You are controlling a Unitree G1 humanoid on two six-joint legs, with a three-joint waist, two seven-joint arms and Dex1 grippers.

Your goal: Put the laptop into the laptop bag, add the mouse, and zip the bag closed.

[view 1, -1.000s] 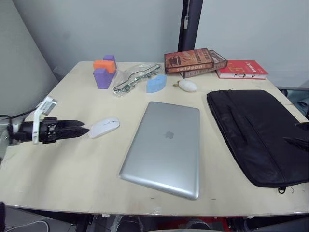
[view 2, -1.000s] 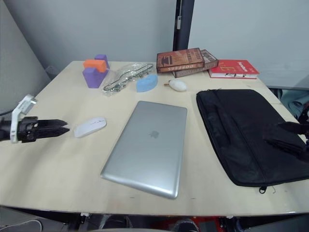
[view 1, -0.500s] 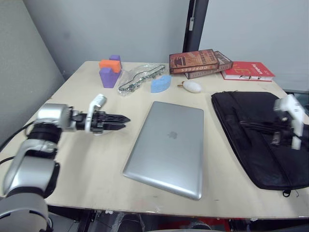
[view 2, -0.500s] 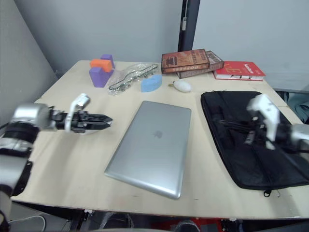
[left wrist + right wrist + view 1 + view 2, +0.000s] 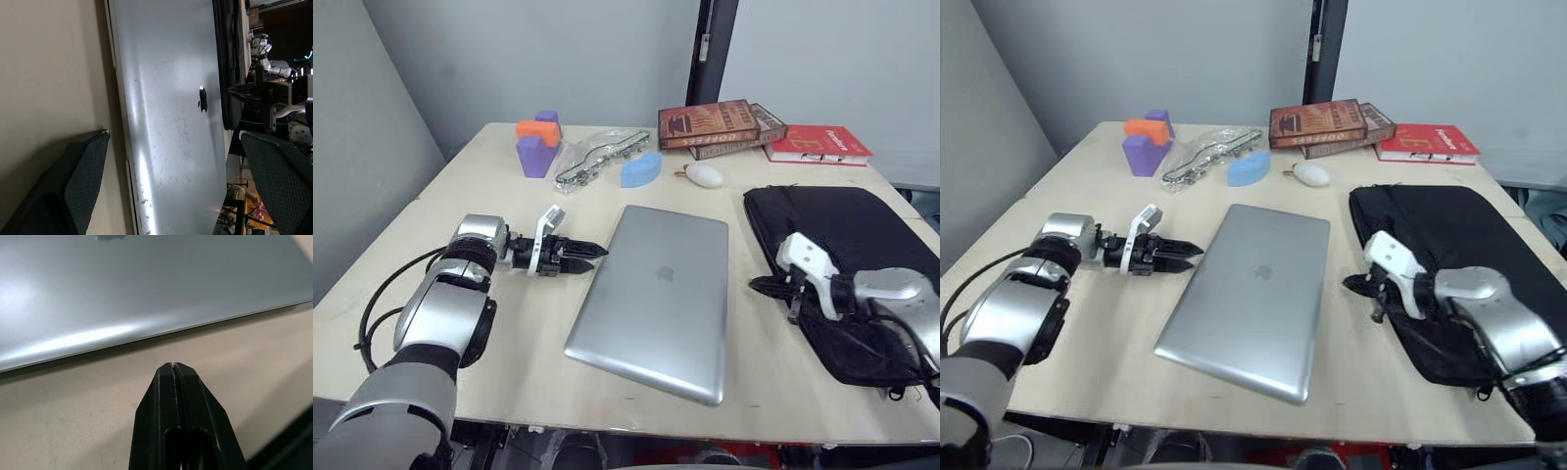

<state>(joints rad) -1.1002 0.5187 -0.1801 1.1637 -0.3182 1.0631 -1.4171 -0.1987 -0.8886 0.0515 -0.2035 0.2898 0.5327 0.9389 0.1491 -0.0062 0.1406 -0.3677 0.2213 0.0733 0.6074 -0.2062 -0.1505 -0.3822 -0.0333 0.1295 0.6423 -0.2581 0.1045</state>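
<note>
Table: pale wooden table [image 5: 509, 392].
Bag: flat black fabric laptop bag [image 5: 842, 225], right side, lying flat.
Laptop: thin silver aluminium laptop [image 5: 656, 294], lid down, centre.
Left gripper [image 5: 597, 253]: fingers parted at laptop's left edge.
Right gripper [image 5: 756, 285]: fingers pressed together, empty, between laptop and bag.

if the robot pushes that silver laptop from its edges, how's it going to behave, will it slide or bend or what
The laptop looks like a rigid closed metal slab lying flat on the table, so it would probably slide as one piece rather than flex. Its smooth, glossy lid suggests fingers may slip on top. It sits very low, so the left gripper and right gripper likely need to catch its thin edge.
</note>
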